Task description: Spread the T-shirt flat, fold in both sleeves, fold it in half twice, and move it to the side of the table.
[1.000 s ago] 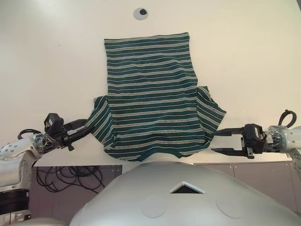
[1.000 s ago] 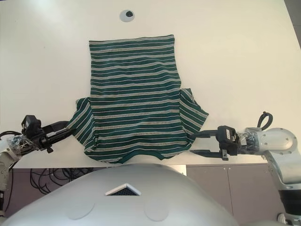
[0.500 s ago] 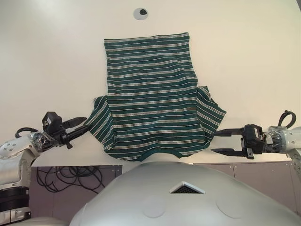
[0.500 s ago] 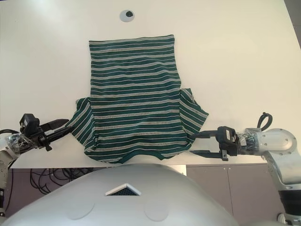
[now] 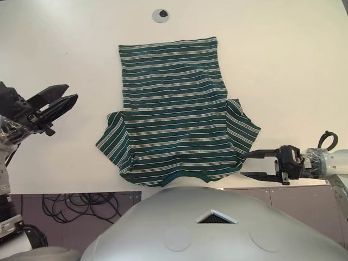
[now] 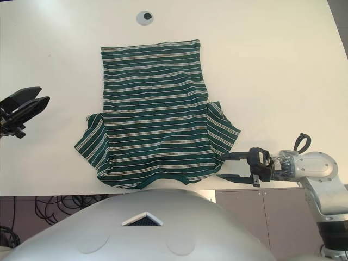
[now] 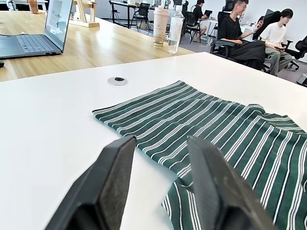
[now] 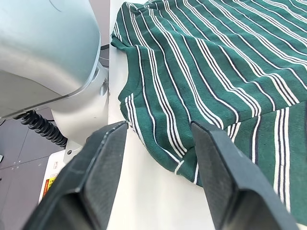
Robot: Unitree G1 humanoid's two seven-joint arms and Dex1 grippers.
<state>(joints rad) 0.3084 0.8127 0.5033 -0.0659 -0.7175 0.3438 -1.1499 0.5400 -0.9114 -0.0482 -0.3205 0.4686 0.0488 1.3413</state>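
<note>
While the T-shirt (image 5: pixel 174 109) is lying spread out in the middle of the white tabletop (image 5: pixel 283 65), its long axis is running straight away from the robot. The hem is pointing toward the round cable port (image 5: pixel 160 15) at the far side and the neckline is sitting at the near edge. Both sleeves are sticking outward, not yet folded in: the left sleeve (image 5: pixel 111 142) is fanning out flat, and the right sleeve (image 5: pixel 242 128) is lying slightly rumpled.

The right claw (image 5: pixel 243 165) is hovering at the near edge with its jaws spread wide, its tips just beside the shirt's near right corner. The right sleeve is lying just beyond it, toward the far side.

The left claw (image 5: pixel 72 92) is hanging well apart from the cloth, out to the left with its jaws parted, and the left sleeve is lying nearer the robot and inward of it. The right arm is therefore looking like the nearer one for the first sleeve fold.
</note>
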